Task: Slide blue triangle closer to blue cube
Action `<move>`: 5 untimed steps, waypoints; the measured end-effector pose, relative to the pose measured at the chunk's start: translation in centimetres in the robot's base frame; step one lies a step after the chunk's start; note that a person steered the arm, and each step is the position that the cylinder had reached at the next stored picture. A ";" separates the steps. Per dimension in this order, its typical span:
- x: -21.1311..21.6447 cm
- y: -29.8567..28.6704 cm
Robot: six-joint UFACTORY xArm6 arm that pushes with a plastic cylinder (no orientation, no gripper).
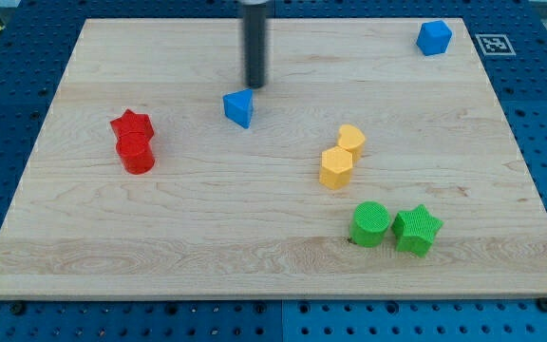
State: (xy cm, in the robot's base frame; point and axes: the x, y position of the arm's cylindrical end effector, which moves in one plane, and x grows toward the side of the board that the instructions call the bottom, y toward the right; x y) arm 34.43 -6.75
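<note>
The blue triangle [239, 107] lies on the wooden board [273, 266] left of centre, near the view's top. The blue cube [434, 37] sits far off at the top right corner of the board. My rod comes down from the view's top, and my tip [254, 85] stands just above and slightly right of the blue triangle, very close to it; I cannot tell whether they touch.
A red star [131, 124] and a red cylinder [137, 154] touch at the left. Two yellow blocks [351, 141] [335, 168] sit right of centre. A green cylinder [370, 224] and a green star [416, 230] stand at the lower right. A marker tag [494, 43] lies off the board.
</note>
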 end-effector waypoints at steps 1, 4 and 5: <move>2.0 -4.3; 5.8 0.2; 5.8 3.7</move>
State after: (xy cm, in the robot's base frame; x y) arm 40.19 -3.08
